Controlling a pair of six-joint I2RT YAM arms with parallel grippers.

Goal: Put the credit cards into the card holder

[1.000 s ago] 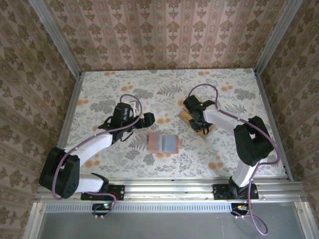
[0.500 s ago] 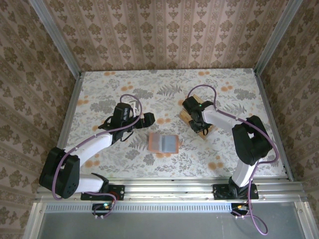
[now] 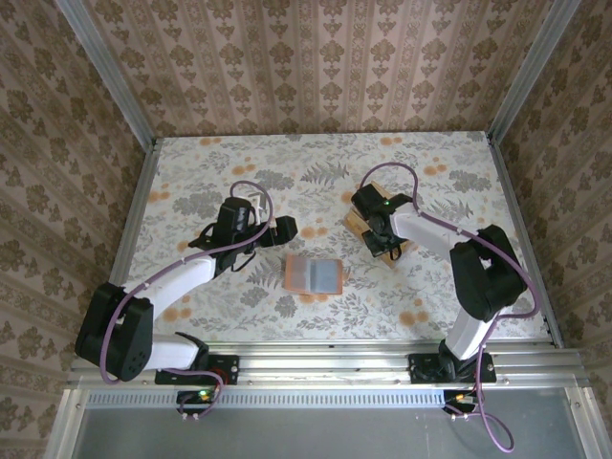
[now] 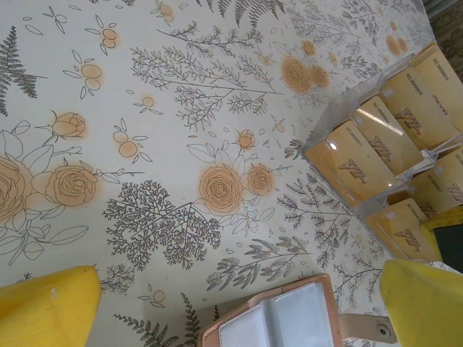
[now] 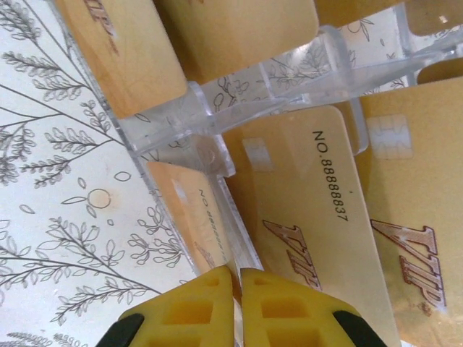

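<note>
Narrowing to a pinch, the right gripper (image 5: pixel 236 303) now closes on a golden rectangular credit card (image 5: pixel 205 217), almost ready to lift; the left gripper (image 4: pixel 235 300) stays wide.

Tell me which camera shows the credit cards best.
Right wrist: the credit cards are closest, print legible, standing in their clear rack. Left wrist shows several at its right edge, smaller. Top external shows small tan slivers beside the right arm.
</note>
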